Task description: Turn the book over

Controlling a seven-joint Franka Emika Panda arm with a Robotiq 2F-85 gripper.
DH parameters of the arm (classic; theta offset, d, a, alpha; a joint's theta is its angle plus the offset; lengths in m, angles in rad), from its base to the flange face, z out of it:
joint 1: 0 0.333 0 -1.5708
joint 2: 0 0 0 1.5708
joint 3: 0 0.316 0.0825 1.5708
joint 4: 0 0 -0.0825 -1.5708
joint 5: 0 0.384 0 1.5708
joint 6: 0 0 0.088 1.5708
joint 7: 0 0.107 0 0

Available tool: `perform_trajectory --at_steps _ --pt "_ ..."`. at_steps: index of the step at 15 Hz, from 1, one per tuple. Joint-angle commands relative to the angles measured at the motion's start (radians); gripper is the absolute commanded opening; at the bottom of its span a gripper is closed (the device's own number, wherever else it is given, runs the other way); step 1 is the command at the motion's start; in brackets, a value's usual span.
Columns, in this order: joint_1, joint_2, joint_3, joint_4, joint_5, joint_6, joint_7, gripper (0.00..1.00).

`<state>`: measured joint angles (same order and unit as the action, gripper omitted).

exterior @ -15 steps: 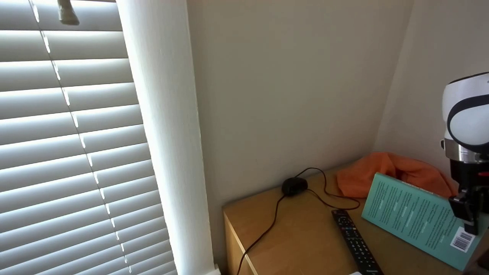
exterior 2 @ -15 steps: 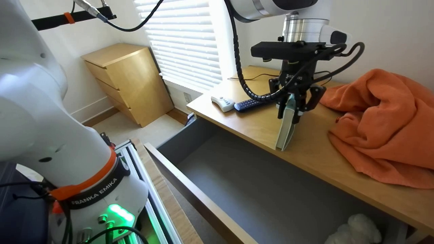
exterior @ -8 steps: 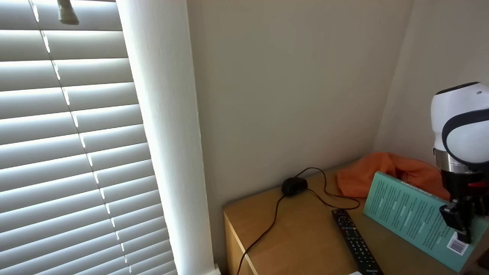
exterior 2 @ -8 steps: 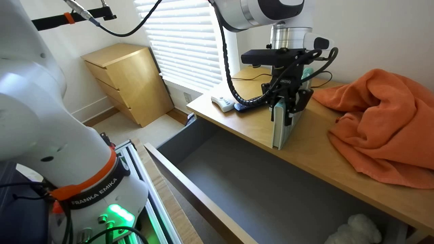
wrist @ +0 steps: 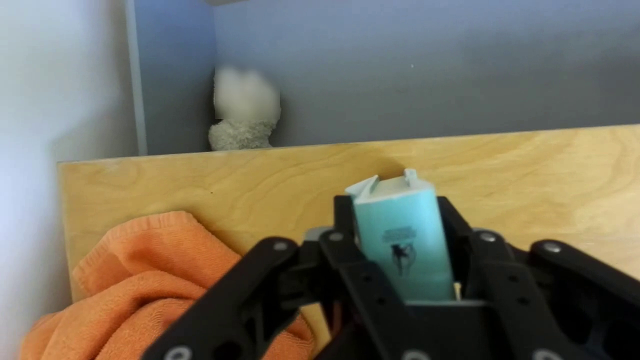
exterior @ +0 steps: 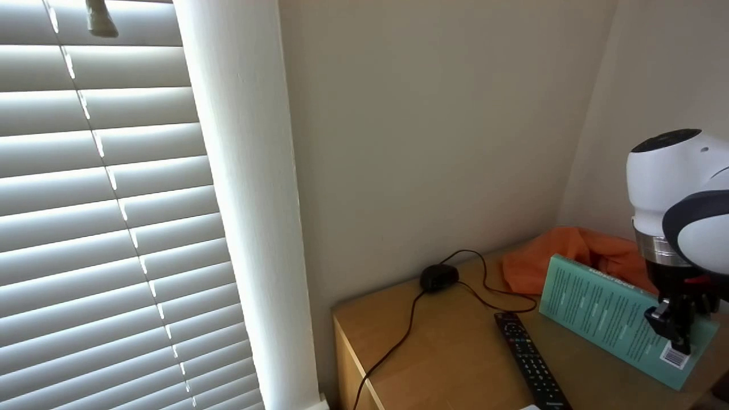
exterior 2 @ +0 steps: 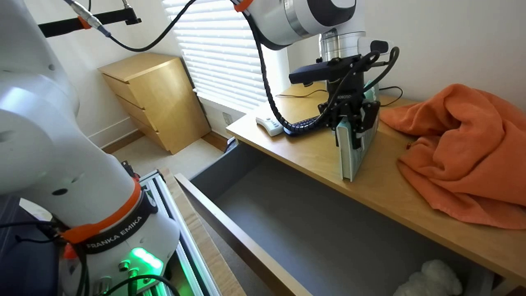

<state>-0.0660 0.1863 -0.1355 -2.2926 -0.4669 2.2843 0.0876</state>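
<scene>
The teal book (exterior: 603, 313) stands on its long edge on the wooden dresser top, spine up, its back cover with a barcode showing. It also shows end-on in an exterior view (exterior 2: 346, 158), close to upright, near the dresser's front edge. My gripper (exterior 2: 347, 137) points down and is shut on the book across its spine, near the end closest to the open drawer. In the wrist view the teal spine (wrist: 400, 225) sits between the two black fingers (wrist: 395, 212), and the covers splay slightly from the pages. The front cover is mostly hidden.
An orange towel (exterior 2: 464, 152) lies beside the book. A dark remote (exterior: 529, 359), a white handset (exterior 2: 270, 125) and a black box with a cable (exterior: 439, 278) are also on top. Below, an open drawer (exterior 2: 287, 222) holds a white fluffy thing (exterior 2: 431, 279).
The arm and gripper have shifted left in both exterior views. The book has swung with the gripper and stands more upright than one second ago, still held.
</scene>
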Motion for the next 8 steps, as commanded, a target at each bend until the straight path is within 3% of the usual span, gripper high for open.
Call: perform_trajectory --at_steps 1,6,8 --pt "0.029 -0.021 -0.012 -0.039 -0.138 -0.007 0.121 0.17" --pt "0.049 -0.036 -0.003 -0.055 -0.242 -0.034 0.245 0.17" --pt "0.044 -0.024 0.003 -0.046 -0.219 -0.07 0.259 0.17"
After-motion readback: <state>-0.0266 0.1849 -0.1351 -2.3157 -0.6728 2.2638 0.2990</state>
